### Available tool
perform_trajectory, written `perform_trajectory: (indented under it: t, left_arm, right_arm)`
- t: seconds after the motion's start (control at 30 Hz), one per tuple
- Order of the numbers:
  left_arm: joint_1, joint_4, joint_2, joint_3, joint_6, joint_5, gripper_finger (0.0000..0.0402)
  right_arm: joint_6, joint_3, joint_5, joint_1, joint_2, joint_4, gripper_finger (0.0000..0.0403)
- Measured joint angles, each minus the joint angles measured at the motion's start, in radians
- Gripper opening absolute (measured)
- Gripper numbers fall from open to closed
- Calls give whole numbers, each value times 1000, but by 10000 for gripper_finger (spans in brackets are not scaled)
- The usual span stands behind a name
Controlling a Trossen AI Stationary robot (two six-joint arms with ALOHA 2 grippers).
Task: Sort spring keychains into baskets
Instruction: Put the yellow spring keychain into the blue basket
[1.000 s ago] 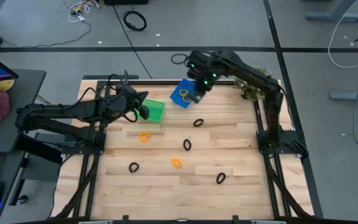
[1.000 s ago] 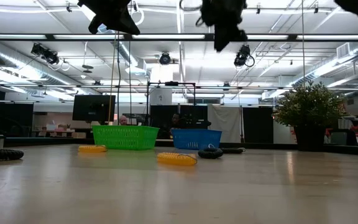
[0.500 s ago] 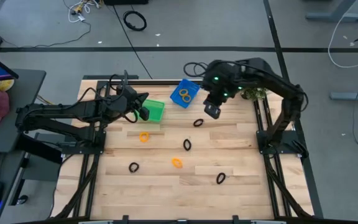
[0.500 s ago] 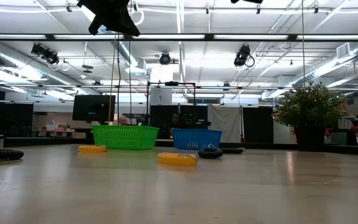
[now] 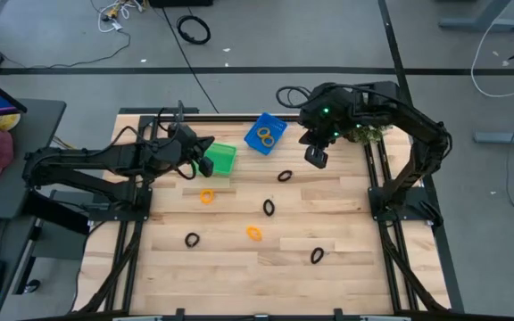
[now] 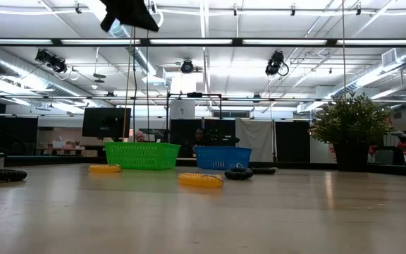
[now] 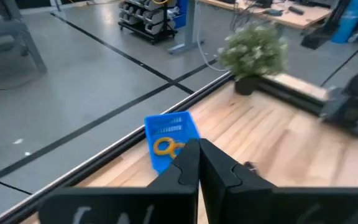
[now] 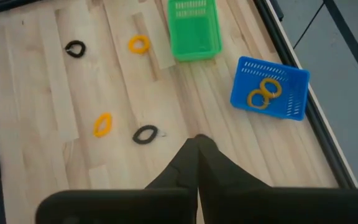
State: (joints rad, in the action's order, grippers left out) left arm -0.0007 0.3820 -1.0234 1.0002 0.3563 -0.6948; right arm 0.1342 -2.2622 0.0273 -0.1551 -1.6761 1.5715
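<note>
Two orange spring keychains [image 8: 263, 93] lie inside the blue basket [image 5: 266, 134]. The green basket [image 5: 223, 159] stands to its left. Two more orange keychains [image 5: 206, 196] [image 5: 253, 234] and several black ones [image 5: 284, 176] [image 5: 269, 208] [image 5: 192, 239] lie flat on the table. My right gripper [image 5: 315, 158] hangs shut in the air to the right of the blue basket, above the nearest black keychain [image 8: 145, 134]. My left gripper [image 5: 205, 163] is shut and hovers at the green basket's left edge. Neither holds anything.
A potted plant [image 5: 364, 132] stands at the table's far right corner, close behind my right arm. A black keychain lies on the table at the left edge of the low view. Bare wood stretches across the table's near half between the scattered keychains.
My right gripper has left the spot over the blue basket, moving toward the table's right edge and a little nearer. It has also risen out of the top of the low view. Its fingers have closed. The two orange keychains in the blue basket now show uncovered.
</note>
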Motion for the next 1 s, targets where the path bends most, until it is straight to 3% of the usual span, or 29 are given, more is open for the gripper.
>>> perform_trajectory:
  t: [0.13, 0.2, 0.33, 0.43, 0.57, 0.77, 1.0]
  left_arm:
    - [-35, 235, -71, 179, 24, -63, 5]
    - [-35, 362, -122, 296, 45, -42, 3]
    - [6, 679, -237, 482, 140, 135, 3]
    - [54, 858, -321, 533, 239, 276, 8]
    - [118, 993, -412, 508, 408, 446, 27]
    - [156, 981, -480, 392, 452, 596, 99]
    - [149, 866, -473, 231, 582, 621, 199]
  right_arm:
    - [-12, 82, 0, 0, 25, -1, 2]
    - [-12, 146, 1, 0, 45, -2, 2]
    - [-10, 304, 21, 0, 101, -71, 2]
    - [30, 404, 17, -2, 133, -167, 2]
    - [62, 483, -20, -1, 162, -257, 2]
    - [72, 504, -28, 0, 170, -304, 2]
    - [75, 504, -28, 0, 170, -321, 2]
